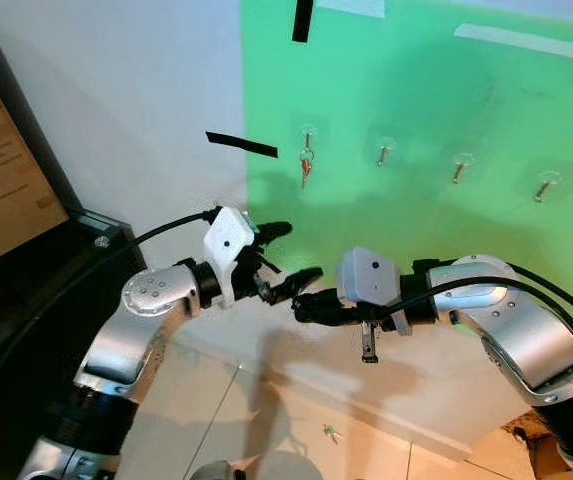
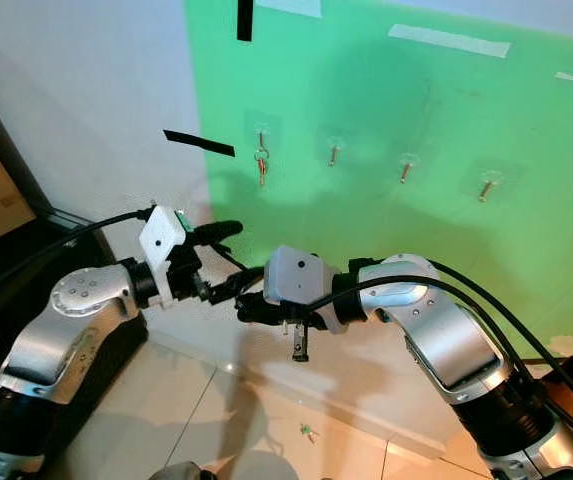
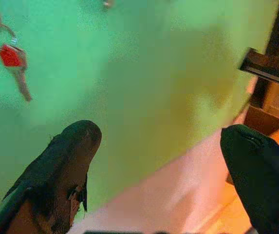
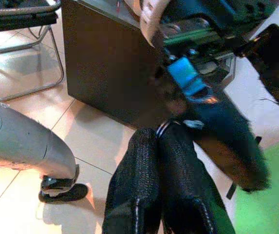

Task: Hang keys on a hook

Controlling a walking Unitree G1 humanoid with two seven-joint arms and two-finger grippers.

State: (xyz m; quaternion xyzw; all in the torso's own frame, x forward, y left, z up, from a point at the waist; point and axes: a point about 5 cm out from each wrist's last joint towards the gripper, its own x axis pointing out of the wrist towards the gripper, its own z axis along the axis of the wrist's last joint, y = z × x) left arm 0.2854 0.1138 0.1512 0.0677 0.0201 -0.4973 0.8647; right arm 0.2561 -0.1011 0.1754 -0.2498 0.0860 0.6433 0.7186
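Already one key hangs on a hook, above the spread-fingered left gripper; right gripper seemingly pressed together.

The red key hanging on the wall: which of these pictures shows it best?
The left wrist view: the red key looks large there, its ring and silver blade clear against the green wall. Both eye views show it small on the leftmost hook of four. In the right wrist view I cannot find it.
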